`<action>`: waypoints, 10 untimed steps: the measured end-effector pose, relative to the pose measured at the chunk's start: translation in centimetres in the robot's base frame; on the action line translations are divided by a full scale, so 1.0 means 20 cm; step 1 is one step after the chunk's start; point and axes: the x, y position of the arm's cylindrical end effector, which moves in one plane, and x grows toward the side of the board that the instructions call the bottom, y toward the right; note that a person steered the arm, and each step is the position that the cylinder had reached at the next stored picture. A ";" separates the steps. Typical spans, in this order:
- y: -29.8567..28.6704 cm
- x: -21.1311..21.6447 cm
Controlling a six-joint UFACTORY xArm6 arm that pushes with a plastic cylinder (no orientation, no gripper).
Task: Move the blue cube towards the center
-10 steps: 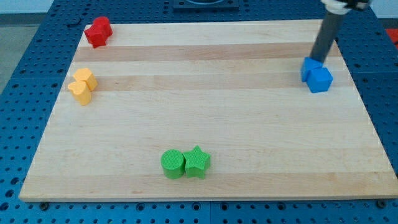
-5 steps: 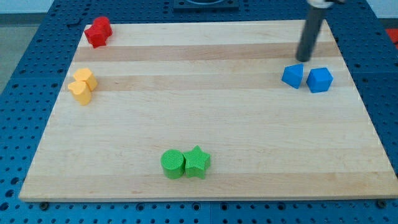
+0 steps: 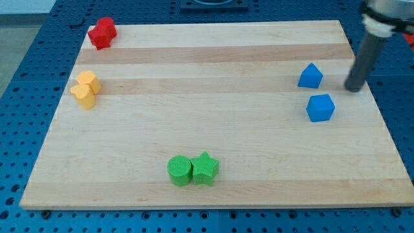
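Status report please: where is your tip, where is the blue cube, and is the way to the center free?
My tip at the view's right, apart from both blue blocks. Blue cube untouched, near right edge. Second blue block just below it. Nothing between cube and center.

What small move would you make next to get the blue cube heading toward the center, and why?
Probably slide my tip toward the view's left and slightly down into the blue cube. My tip sits just right of and above it, not touching; the center lies to the cube's left. The other blue block is apart, above.

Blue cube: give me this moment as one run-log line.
my tip: board's right edge, touching no block | blue cube: below-left of tip | other blue block: left of tip | centre: not reached
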 end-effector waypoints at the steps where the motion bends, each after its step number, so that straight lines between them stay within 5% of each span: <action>1: 0.16 0.17; 2: 0.10 0.50; 3: -0.24 0.53; 4: -0.39 0.34; 6: -0.07 0.44; 10: -0.81 0.09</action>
